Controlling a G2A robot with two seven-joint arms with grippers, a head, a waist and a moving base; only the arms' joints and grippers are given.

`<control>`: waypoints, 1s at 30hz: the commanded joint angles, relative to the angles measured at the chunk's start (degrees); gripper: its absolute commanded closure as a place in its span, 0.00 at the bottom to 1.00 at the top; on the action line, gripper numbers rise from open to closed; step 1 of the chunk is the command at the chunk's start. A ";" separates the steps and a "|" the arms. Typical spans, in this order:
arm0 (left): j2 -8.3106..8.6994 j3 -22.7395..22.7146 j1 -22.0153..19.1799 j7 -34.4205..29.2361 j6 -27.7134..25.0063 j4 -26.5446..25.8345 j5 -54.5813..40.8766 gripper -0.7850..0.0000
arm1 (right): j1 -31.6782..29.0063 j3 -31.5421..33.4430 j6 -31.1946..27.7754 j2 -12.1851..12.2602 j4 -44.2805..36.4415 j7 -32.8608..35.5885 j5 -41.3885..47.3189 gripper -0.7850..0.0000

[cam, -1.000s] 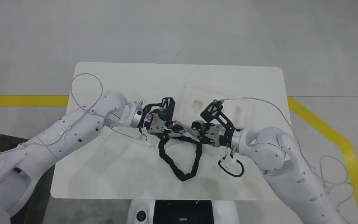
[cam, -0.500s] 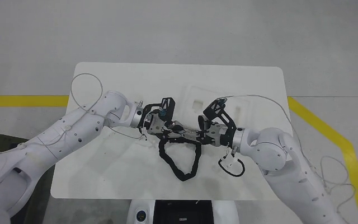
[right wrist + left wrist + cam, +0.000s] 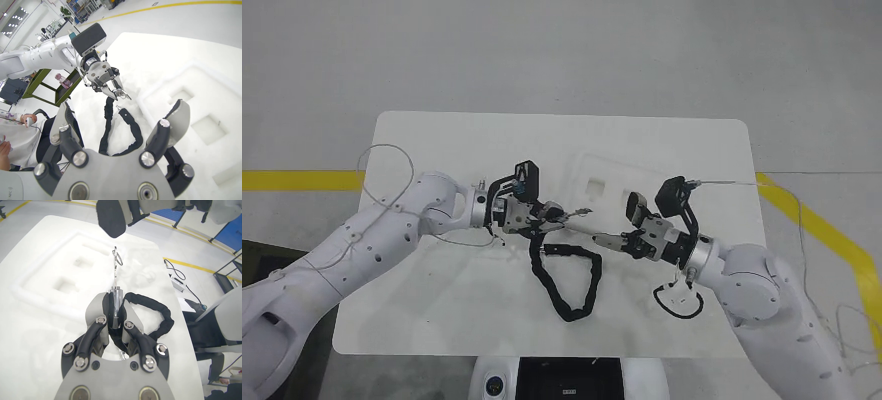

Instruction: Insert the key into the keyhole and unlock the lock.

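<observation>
Right gripper (image 3: pixel 622 226) now off the key (image 3: pixel 115 263)

Top cam: mounted on the robot above the arms, faces straight down, whole table (image 3: pixel 442 310) in frame, mid distance. Left wrist cam: sits behind the left gripper (image 3: pixel 115 303), looks along its fingers, close in, out over the foam tray (image 3: pixel 34 283). Right wrist cam: behind the right gripper (image 3: pixel 122 104), facing the opposite arm. All three share the tray and chain lock (image 3: pixel 165 316). The right wrist cam also catches the left gripper.

Key (image 3: pixel 115 275) in lock (image 3: pixel 116 303) (within left claw (image 3: pixel 115 307)), chain (image 3: pixel 160 313) on table (image 3: pixel 422 310), tray (image 3: pixel 37 289) behind.
</observation>
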 commanded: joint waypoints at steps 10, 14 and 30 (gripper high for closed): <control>4.08 -7.42 7.23 -4.86 8.35 -1.00 -7.87 1.00 | -7.56 7.84 -1.46 0.13 2.91 -18.28 -7.71 0.00; 5.95 -10.33 10.35 -9.03 11.44 -1.97 -11.19 1.00 | -9.72 10.88 0.76 0.13 3.12 -23.16 -11.63 0.00; 8.99 -18.07 16.74 -19.73 21.35 -7.15 -8.29 1.00 | -13.86 16.56 5.89 -0.02 3.52 -30.37 -18.21 0.00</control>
